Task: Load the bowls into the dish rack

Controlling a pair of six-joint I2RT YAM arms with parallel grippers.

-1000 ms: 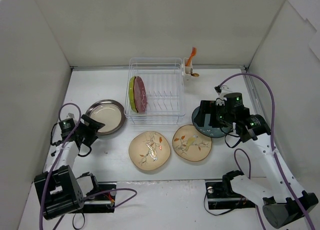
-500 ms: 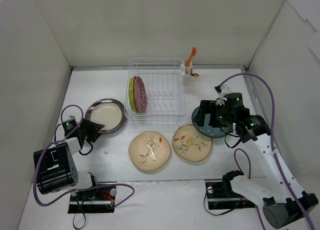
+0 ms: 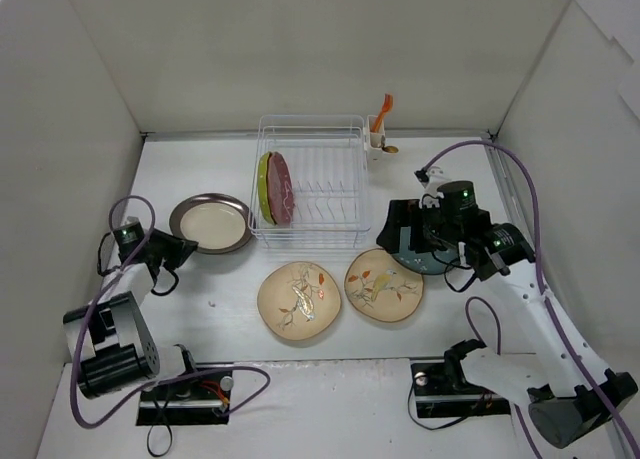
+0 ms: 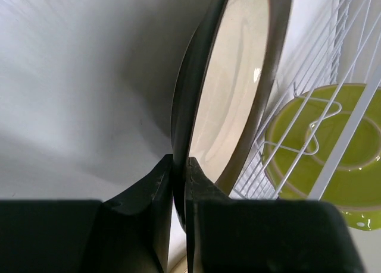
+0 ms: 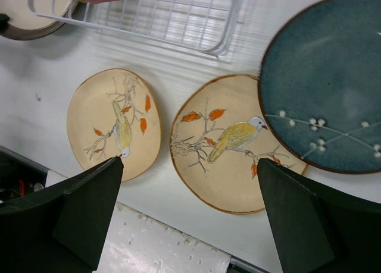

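Pinching the near-left rim of the grey-rimmed bowl [image 3: 211,222], lying on the worktop [image 3: 230,309] just left of the dish rack [image 3: 335,194], between left fingers [image 4: 146,193]. Risking a slip from so thin an edge grip while tilting up, or clipping the rack and the slotted lime green bowl [image 4: 357,178]. Holding right fingers [image 5: 89,207] spread above the dark teal bowl [image 5: 324,82].

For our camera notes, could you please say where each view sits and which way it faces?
Top external: above, behind the arms, looking down at the dish rack; both arms show.
Left wrist: on the left arm, facing the grey bowl its shut jaws pinch.
Right wrist: on the right arm, looking down at two cream bowls; open jaws show.
Shared: top and right wrist both see the cream bowls.
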